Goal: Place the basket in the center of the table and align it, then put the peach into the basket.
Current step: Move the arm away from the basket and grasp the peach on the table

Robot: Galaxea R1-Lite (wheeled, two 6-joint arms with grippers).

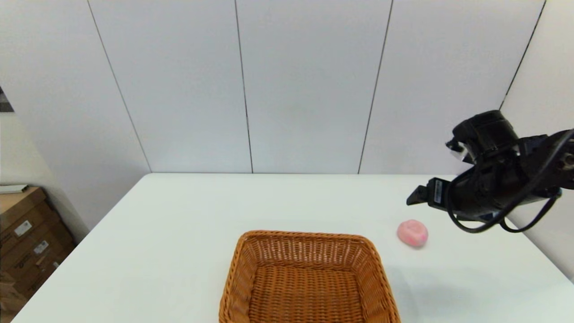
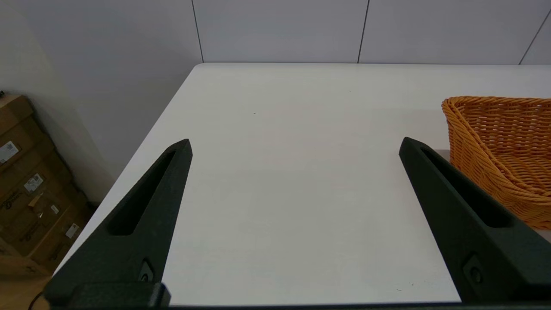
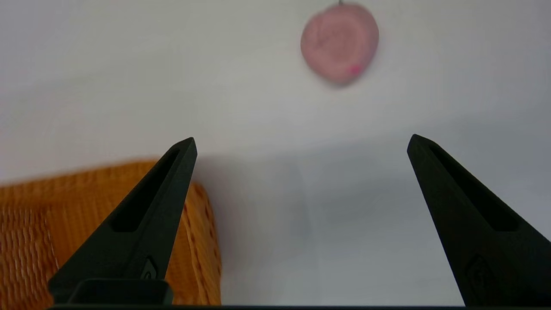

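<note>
Left tool [image 2: 295, 142] hangs with fingers spread wide over bare bench [image 1: 179, 224] at the basket's [image 1: 309, 278] nine o'clock, apparently idle. That basket sits near centre, empty. At its two o'clock lies the peach [image 1: 412, 233]; right tool [image 3: 301, 142], wide and empty, hovers above, likely lining up its grasp.

Orange-brown wicker basket [image 1: 309, 278] upright, empty, near table [image 1: 179, 233] front edge; pink peach [image 1: 412, 233] apart at 2 o'clock.
</note>
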